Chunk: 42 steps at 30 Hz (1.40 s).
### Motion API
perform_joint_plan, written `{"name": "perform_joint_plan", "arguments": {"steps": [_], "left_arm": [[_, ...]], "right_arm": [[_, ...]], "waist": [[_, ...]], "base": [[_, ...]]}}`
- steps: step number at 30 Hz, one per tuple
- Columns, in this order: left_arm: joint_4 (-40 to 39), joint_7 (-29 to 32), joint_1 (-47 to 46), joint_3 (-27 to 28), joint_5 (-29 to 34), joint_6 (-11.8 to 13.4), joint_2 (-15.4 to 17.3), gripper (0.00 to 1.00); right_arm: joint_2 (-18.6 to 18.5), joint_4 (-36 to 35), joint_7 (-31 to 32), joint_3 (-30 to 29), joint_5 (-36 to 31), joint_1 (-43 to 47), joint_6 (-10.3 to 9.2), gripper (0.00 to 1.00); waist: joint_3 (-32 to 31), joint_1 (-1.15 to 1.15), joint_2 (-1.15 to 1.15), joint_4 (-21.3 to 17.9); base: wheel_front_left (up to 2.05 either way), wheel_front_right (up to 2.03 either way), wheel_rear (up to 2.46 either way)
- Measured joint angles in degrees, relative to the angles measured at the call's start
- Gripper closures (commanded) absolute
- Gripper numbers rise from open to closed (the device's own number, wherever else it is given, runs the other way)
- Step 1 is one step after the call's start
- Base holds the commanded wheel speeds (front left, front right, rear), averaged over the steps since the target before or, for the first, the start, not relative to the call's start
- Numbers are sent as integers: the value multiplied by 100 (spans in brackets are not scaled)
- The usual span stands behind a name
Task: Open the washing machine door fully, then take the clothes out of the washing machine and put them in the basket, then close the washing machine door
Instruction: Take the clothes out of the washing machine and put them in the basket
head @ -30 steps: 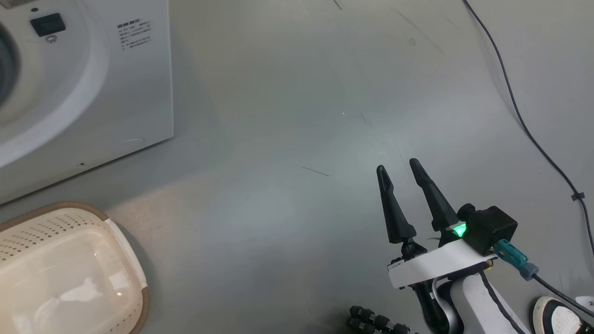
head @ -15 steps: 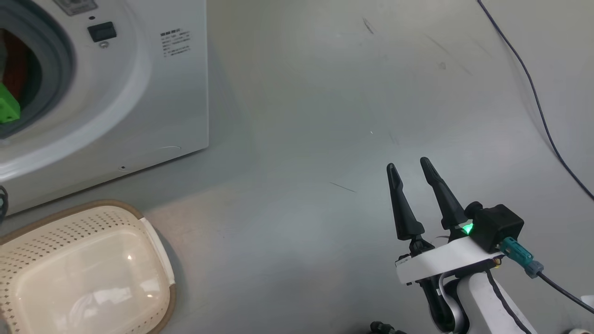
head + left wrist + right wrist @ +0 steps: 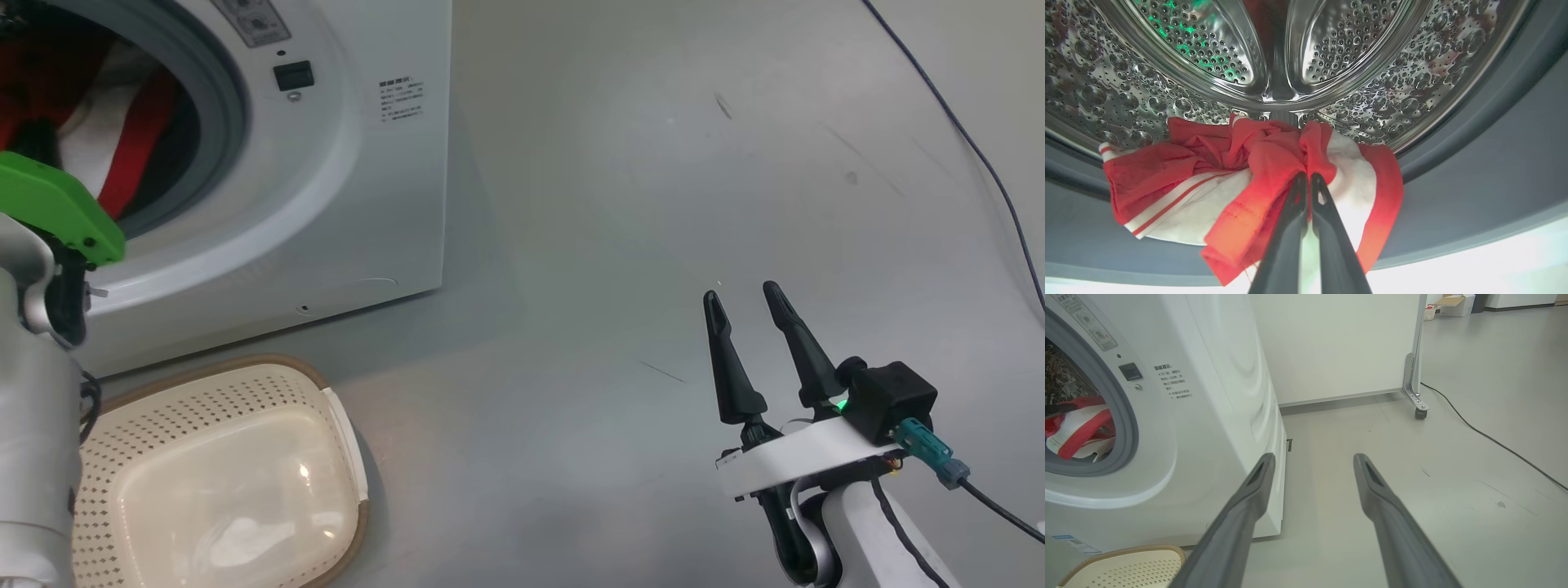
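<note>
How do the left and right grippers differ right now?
The left gripper is shut on the clothes; the right gripper is open, holding nothing. The left gripper reaches into the washing machine; the right gripper hangs over the floor beside it. Both are long, dark and two-fingered.

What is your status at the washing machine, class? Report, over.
Left gripper shut on red-and-white fabric clothes at steel drum mouth. Right gripper open, idle. Cream perforated plastic basket empty. Nothing in the way.

Head cam high, tilted down at floor (image 3: pixel 612 204), washing machine (image 3: pixel 359 188) upper left. Left wrist inside drum (image 3: pixel 1208 49), close on clothes (image 3: pixel 1249 175). Right wrist low, facing machine front. All share clothes.
</note>
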Motion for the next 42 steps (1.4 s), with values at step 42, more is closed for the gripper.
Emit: {"name": "perform_joint_plan", "arguments": {"steps": [42], "left_arm": [[-2572, -1678, 1970, -605, -212, -93, -444, 100]], "right_arm": [[-129, 144, 0, -319, -33, 660, 52, 0]], "waist": [[-1375, -1, 0, 1531]], "base": [[0, 0, 0]]}}
